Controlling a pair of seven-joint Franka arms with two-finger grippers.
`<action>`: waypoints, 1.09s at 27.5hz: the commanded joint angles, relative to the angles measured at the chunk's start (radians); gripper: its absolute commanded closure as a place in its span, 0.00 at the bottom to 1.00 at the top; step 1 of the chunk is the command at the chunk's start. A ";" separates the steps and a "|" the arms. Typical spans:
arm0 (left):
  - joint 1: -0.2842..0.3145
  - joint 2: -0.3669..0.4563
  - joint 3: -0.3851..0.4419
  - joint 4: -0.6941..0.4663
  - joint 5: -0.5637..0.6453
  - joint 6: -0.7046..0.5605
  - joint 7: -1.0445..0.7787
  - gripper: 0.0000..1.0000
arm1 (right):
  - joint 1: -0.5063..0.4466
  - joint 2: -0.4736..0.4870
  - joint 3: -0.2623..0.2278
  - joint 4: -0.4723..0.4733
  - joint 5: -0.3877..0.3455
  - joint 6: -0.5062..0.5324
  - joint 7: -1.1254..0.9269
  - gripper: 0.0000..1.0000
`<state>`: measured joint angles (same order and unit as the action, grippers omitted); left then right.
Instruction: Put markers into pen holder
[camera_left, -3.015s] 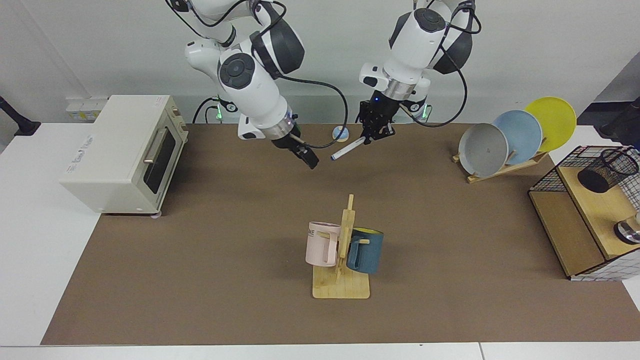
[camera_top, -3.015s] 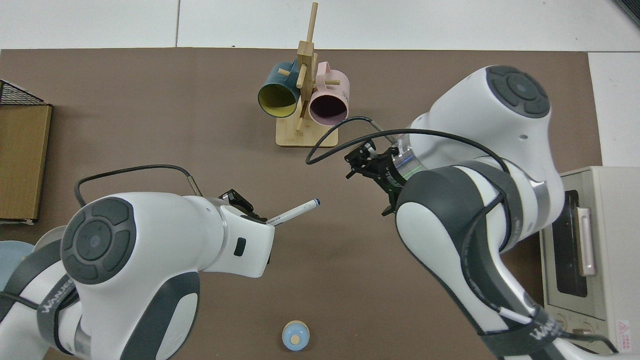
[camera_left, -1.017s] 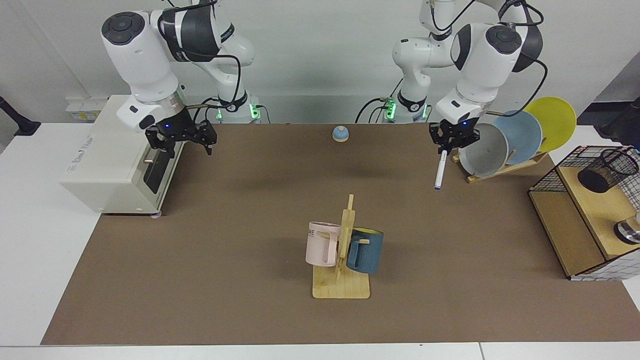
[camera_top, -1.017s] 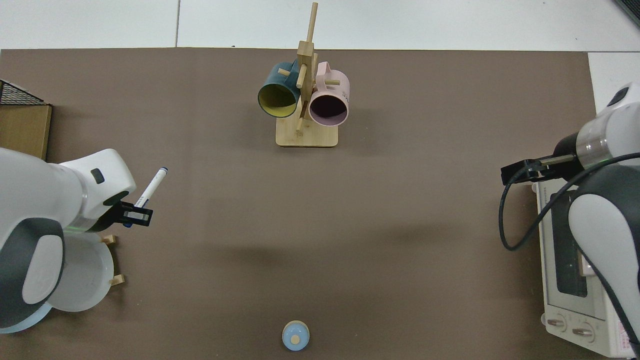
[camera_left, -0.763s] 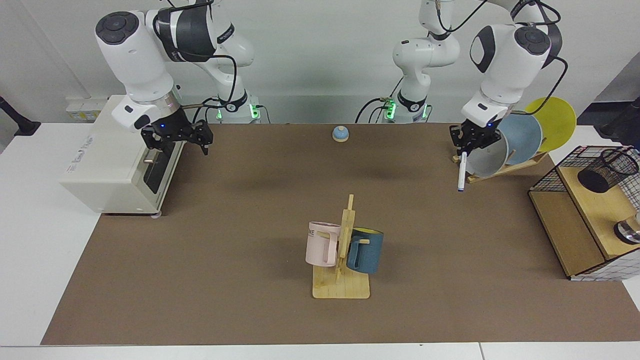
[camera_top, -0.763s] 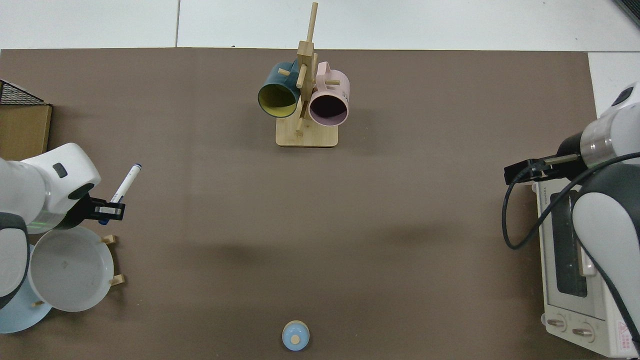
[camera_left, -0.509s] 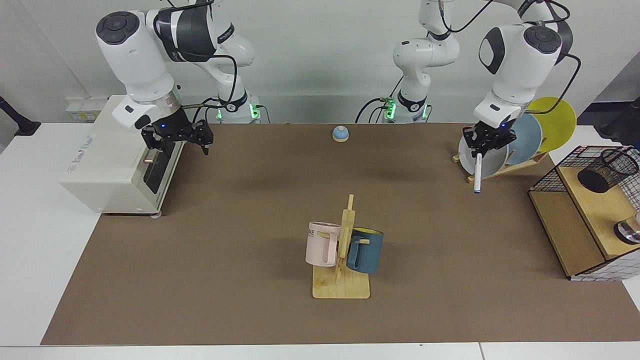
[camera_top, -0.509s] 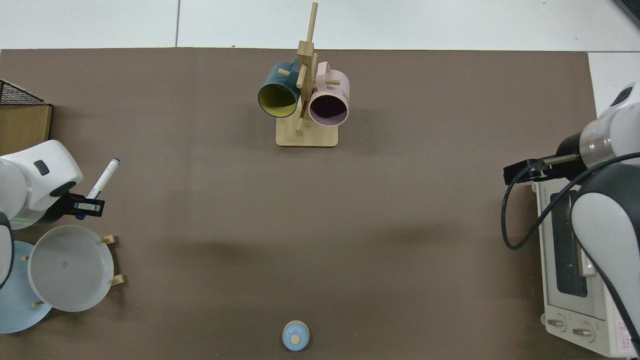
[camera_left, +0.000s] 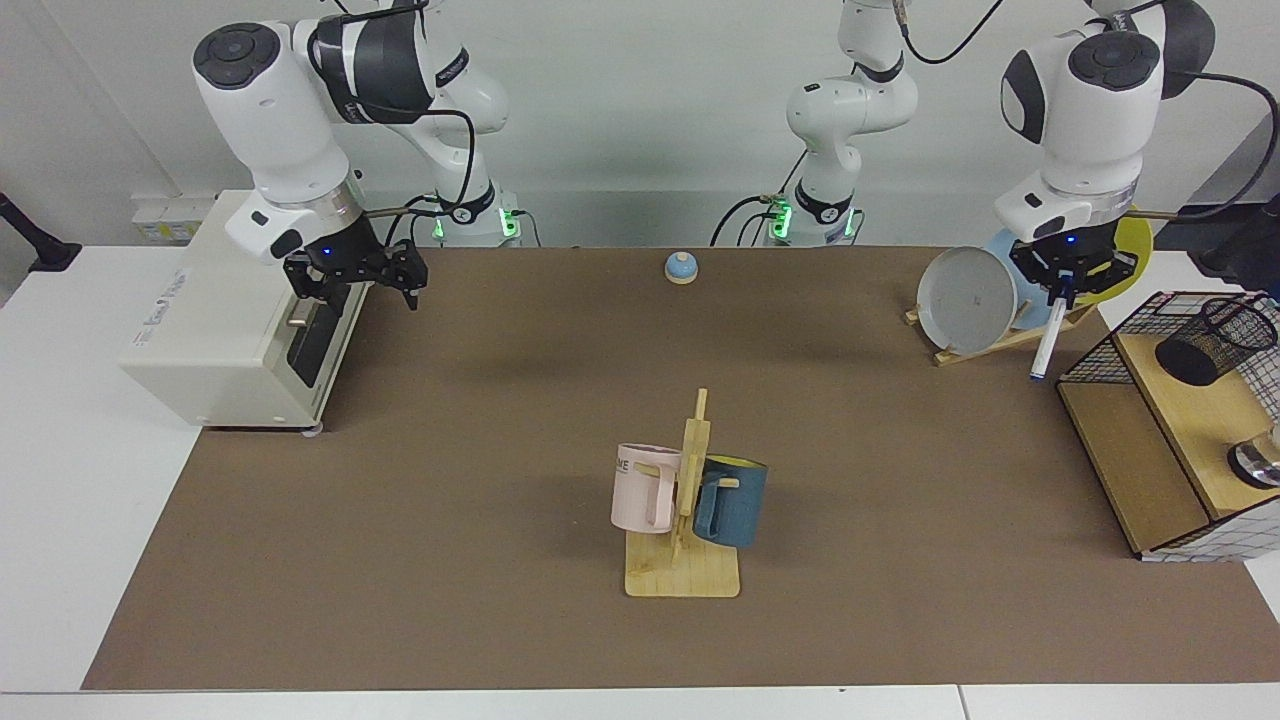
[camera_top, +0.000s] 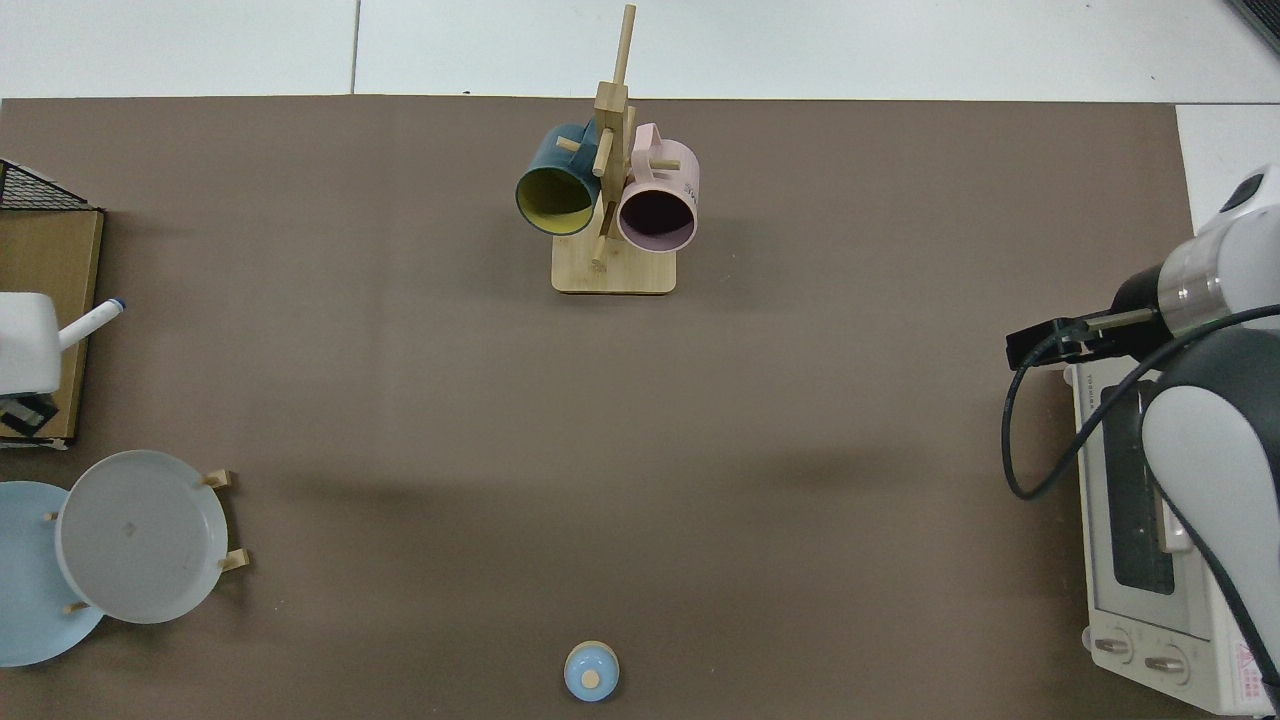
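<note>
The marker is being held nearly upright, its long axis running steeply downward from the left gripper with the lower tip leaning slightly toward the table's middle; the upper end is being clamped between the closed fingers, and the rest is hanging free in the air below them. Behind the gripper the plate rack is being partly hidden, and the pen holder is being kept on the wood-and-wire shelf, off to the gripper's outer side and apart from the marker (only the marker's tip is being shown from above). The right gripper is being held idle beside the toaster oven, fingers spread with nothing between them.
</note>
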<state>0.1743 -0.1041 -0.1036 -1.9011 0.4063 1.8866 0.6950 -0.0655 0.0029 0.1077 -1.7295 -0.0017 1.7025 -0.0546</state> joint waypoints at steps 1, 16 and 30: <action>0.065 0.017 -0.011 0.056 0.072 0.012 0.240 1.00 | -0.017 -0.004 0.010 0.004 0.005 -0.012 -0.036 0.00; 0.192 0.032 -0.008 0.132 0.255 0.229 0.972 1.00 | -0.019 -0.004 0.010 0.004 0.005 -0.012 -0.036 0.00; 0.300 0.084 -0.004 0.177 0.246 0.411 1.506 1.00 | -0.017 -0.004 0.010 0.004 0.005 -0.012 -0.036 0.00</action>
<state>0.4513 -0.0479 -0.0993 -1.7556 0.6401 2.2595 2.0835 -0.0656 0.0029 0.1077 -1.7295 -0.0017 1.7025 -0.0546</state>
